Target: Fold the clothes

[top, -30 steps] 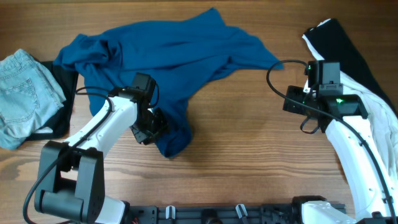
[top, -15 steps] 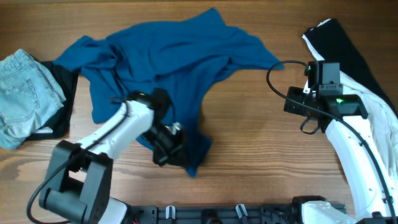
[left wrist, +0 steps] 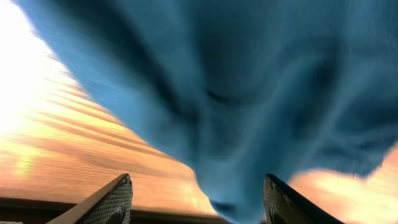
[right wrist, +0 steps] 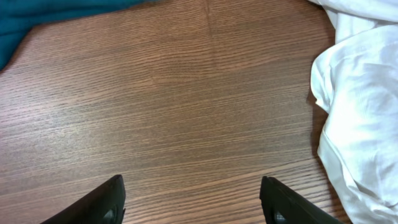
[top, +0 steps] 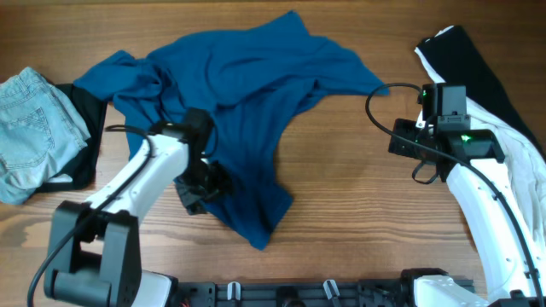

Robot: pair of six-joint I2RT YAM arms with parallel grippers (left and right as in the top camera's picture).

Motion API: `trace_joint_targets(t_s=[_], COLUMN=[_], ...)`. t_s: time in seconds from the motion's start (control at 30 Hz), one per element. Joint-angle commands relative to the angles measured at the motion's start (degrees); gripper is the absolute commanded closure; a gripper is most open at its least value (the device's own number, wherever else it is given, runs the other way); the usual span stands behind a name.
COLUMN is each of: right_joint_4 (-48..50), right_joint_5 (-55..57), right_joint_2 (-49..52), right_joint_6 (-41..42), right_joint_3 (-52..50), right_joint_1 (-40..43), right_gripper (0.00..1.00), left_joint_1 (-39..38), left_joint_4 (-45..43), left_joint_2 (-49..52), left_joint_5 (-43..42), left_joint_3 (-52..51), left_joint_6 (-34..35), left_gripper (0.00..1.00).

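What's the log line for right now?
blue shirt: crumpled, unfolded | left gripper: open, at shirt's lower-left edge | right gripper: open, over table, beside white garment

The wooden table is a warm reddish-brown, and in the overhead view its grain runs from side to side in long streaks, with darker and paler bands lying next to each other. The right wrist view shows the fine lines of the grain sharply, and a short straight joint line cuts across them near the top edge, while in the left wrist view the wood is blurred and washed out by bright glare at the upper left. A black rail lies along the table's near edge, with small silver clips on it.
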State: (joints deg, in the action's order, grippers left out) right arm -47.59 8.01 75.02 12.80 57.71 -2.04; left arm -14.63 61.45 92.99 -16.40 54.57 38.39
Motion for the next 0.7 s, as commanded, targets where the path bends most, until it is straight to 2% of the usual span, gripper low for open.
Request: trace_joint_targets(t_s=[0.0,0.13,0.33,0.47,0.5,0.53,0.57,0.6,0.67], right_joint_4=[-0.04,-0.02,0.02,-0.04,-0.04,-0.07,-0.11,-0.24,-0.52], right_joint_5=[1.07,1.07,1.22,1.20,1.20,1.20,1.20,1.20,0.87], right_joint_2=[0.76,0.76,0.76,0.76,0.76,0.76,0.76,0.76,0.76], right_joint_6=[0.26,0.26,0.26,0.28,0.31,0.28,0.28,0.28,0.26], right_joint_3=[0.74,0.74,0.74,0.74,0.74,0.74,0.74,0.74,0.74], right_joint_1=[0.15,0.15,0.15,0.15,0.15,0.15,0.15,0.15,0.15], right_gripper=[0.28,0.28,0.28,0.28,0.28,0.28,0.28,0.28,0.28], left_joint_1=[2.21,2.23,2.21,1.99,1.99,1.99,2.01,2.01,2.21], left_joint_4=[-0.22,-0.68,-10.12,-15.69,-16.20,-16.26,-15.82,-15.56,-13.62], left_joint_2=[-1.49,-1.49,-1.49,-1.46,-1.46,-1.46,-1.46,-1.49,-1.62], left_joint_5=[7.06,7.15,7.08,6.88,6.84,6.84,6.75,6.60,6.51], left_joint_3=[-1.36,-4.85,-9.29,-11.67,-12.11,-12.31,-12.31,-12.31,-11.91], left_joint_6=[4.63,6.99,7.54,8.66,8.85,8.83,8.81,8.79,8.13], left_gripper=[0.34,0.37,0.41,0.52,0.57,0.66,0.91,0.96,0.96])
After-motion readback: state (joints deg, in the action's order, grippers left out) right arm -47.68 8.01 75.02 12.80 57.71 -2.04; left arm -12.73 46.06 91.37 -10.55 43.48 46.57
